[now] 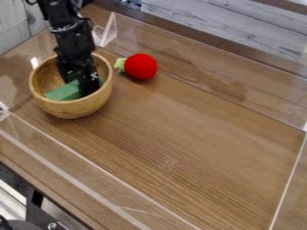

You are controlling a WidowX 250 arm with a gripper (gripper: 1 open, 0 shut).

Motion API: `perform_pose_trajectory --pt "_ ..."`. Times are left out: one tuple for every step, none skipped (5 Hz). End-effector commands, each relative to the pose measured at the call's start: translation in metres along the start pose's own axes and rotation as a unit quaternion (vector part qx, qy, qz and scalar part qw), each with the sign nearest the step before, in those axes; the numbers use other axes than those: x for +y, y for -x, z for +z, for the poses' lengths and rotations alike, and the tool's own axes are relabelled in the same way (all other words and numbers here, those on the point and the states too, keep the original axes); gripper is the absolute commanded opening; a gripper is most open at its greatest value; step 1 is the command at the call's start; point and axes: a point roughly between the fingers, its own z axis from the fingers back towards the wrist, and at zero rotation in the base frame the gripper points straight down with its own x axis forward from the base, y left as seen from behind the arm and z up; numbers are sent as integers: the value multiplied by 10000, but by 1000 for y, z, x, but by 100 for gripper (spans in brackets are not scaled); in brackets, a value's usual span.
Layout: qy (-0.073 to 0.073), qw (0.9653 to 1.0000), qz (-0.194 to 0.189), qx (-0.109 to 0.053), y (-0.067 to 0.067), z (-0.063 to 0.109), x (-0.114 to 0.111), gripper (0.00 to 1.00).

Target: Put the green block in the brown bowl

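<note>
Green block (65,92) is sitting in the brown bowl (72,107), tool (82,85) looks released just above it. Pulling out sideways might snag the rim and tip everything, imo.

Indoor light, moderate — even across most of the wood tabletop (192,135), nothing blown out over wide areas. No pale highlight on the red ball (140,66); its lower side darker. Inner wall of the brown bowl (96,100) shaded, rim lighter. Gripper (77,67) very dark, detail sunk into black, a few light glints on it. Frame small and coarse — edges soft, fine parts around the bowl hard to separate. Wood grain reads plainly. Lower left corner dark, its shapes murky. Source of the light: cannot tell.
</note>
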Motion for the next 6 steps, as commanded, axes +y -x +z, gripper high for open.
perform_pose_trajectory --pt "-125 9993 -129 -322 -6 31 7 100" --pt "-107 9986 -63 -506 -12 43 -12 100" --pt "-67 9976 -2 -687 -23 54 -36 100" --pt "-16 9968 -66 -792 -21 64 -57 100" --pt "67 9964 -157 -835 -18 69 -75 100" --pt "127 9958 -279 -861 -18 71 -95 100"
